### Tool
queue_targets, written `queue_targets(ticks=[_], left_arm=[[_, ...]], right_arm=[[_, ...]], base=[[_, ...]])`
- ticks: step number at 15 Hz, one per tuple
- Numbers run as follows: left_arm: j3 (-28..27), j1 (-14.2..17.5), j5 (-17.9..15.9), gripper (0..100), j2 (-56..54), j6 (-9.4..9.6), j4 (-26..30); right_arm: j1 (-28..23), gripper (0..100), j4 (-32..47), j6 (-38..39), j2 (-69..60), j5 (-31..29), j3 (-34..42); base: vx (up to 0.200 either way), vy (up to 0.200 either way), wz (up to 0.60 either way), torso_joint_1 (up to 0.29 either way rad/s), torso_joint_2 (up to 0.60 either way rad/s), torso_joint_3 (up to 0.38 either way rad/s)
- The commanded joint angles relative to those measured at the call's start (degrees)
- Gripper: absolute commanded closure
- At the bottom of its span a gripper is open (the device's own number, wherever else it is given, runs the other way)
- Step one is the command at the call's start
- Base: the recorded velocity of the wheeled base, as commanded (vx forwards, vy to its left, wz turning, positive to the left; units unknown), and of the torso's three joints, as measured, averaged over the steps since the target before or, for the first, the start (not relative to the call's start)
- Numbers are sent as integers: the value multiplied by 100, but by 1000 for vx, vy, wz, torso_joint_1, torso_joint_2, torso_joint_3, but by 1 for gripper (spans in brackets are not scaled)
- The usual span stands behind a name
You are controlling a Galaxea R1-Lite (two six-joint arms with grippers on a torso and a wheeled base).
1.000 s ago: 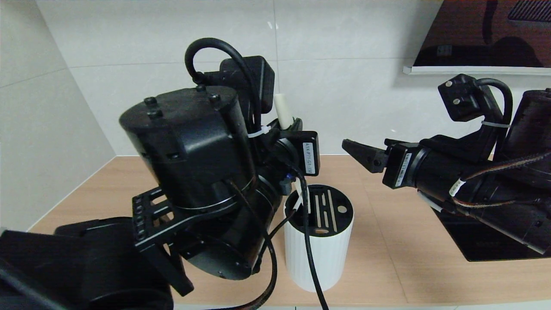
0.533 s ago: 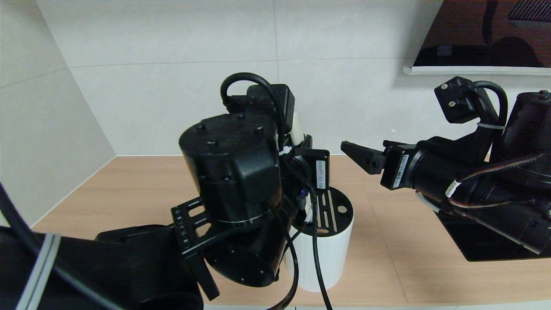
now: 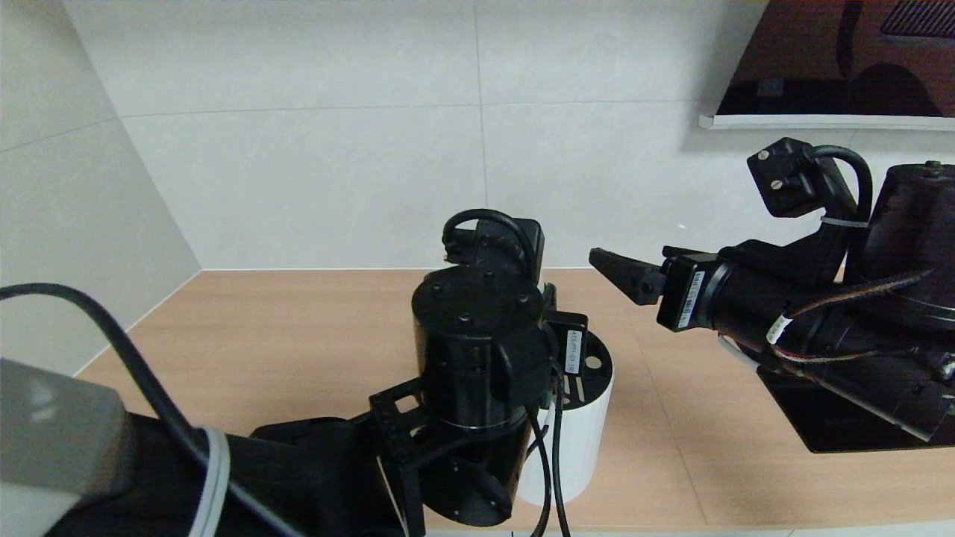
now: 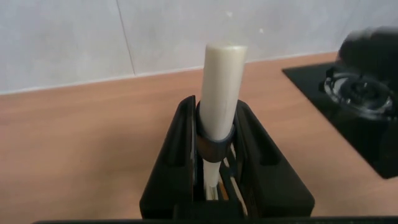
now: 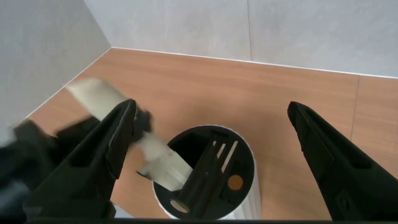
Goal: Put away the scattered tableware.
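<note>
on the left arm (image 3: 313, 470): stretched in from the near left side, bent up at the end, left wrist (image 3: 477, 335) stood almost upright with its back cap facing the head camera. at the left claw (image 4: 216, 115): pinched tight on a cream handle (image 4: 222, 81), one black finger (image 4: 180, 149) pressed to each side at the dark band. on the right arm (image 3: 821, 321): held roughly level, coming in from the right side, pointing across toward the left wrist, apart from it. at the right claw (image 5: 211, 112): spread wide, fingers (image 5: 112, 149) far apart.
</note>
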Motion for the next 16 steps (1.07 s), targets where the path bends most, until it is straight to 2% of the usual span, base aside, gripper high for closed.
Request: queue_targets(ticks=[1,16], left_arm=[[0,-4,2,100,326,-66,2],[79,5,46,100,546,-75,19]], right_arm=[[2,0,-9,-5,47,-8,7],[-60,0,-9,-5,100,-34,7]], base=[[0,0,0,0,0,0],[0,0,0,0,0,0]])
